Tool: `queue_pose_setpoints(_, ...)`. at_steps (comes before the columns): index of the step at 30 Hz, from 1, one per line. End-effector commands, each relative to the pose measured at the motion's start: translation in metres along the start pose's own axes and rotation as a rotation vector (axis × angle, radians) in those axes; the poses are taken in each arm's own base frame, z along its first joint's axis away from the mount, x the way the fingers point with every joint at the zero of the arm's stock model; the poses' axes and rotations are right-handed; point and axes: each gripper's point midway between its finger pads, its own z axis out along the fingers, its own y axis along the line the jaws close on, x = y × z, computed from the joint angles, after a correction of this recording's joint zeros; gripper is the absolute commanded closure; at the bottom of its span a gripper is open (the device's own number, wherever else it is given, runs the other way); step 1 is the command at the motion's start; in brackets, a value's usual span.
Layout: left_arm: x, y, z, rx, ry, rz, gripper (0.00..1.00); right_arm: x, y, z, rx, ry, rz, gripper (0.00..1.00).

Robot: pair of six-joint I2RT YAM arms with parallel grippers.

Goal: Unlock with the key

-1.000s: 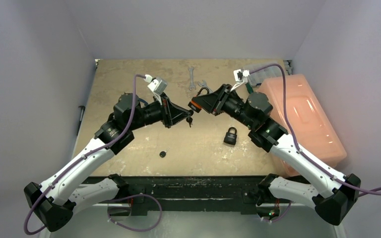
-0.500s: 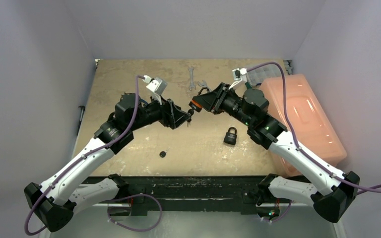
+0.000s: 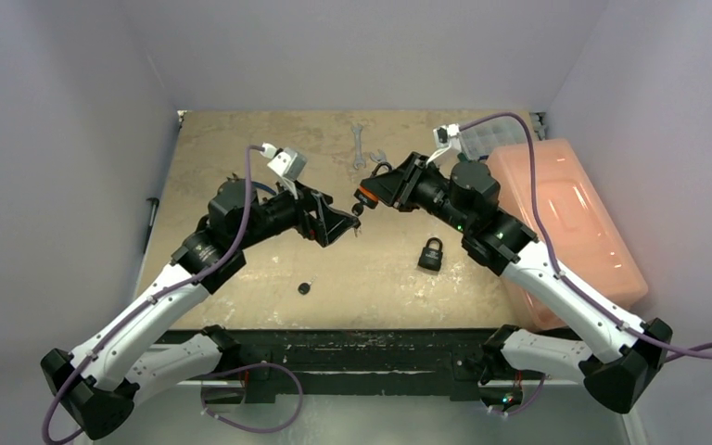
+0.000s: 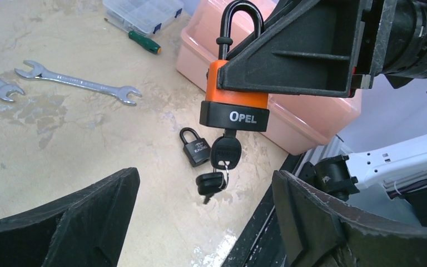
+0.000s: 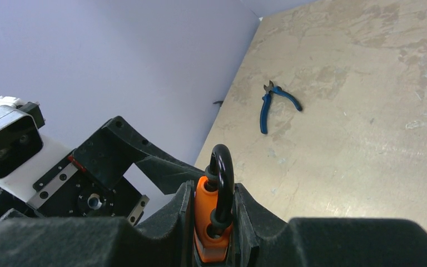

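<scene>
Fingers (image 4: 72, 219) on the left gripper (image 4: 204, 183) are spread wide with the key (image 4: 226, 152) out in front between them, touching nothing. Right gripper (image 5: 213, 200) is clamped on the orange padlock (image 4: 234, 115), holding it up off the table (image 4: 61, 128), shackle on top. The key sits in the keyhole underneath and a second key (image 4: 210, 182) dangles from its ring. Down on the table there's a small black padlock (image 4: 195, 147), two wrenches (image 4: 78, 83) further back, and a pink box (image 4: 311, 119).
</scene>
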Motion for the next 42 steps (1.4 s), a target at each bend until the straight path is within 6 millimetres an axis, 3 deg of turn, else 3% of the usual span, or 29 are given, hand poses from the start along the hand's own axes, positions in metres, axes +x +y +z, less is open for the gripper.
queue_pose_setpoints(1,-0.013,0.0,0.01,0.014,-0.04,0.053,0.05,-0.022,0.019,0.002,-0.016,-0.048,0.023,1.0)
queue_pose_setpoints(12,-0.004,0.014,0.037,-0.012,-0.004,0.078,0.02,0.002,-0.006,0.02,0.1,0.057,0.065,1.0)
queue_pose_setpoints(23,0.012,0.017,0.054,-0.013,0.035,0.067,0.06,0.01,-0.008,0.024,0.102,0.084,0.079,1.0)
queue_pose_setpoints(30,0.004,0.015,0.06,-0.003,-0.002,0.069,0.11,0.017,-0.009,0.027,0.102,0.105,0.087,1.0)
queue_pose_setpoints(36,0.01,0.017,0.066,-0.009,0.012,0.071,0.23,0.018,-0.007,0.028,0.096,0.11,0.091,1.0)
queue_pose_setpoints(42,0.014,0.014,0.069,0.006,0.024,0.082,0.61,0.026,-0.007,0.031,0.087,0.135,0.098,1.0)
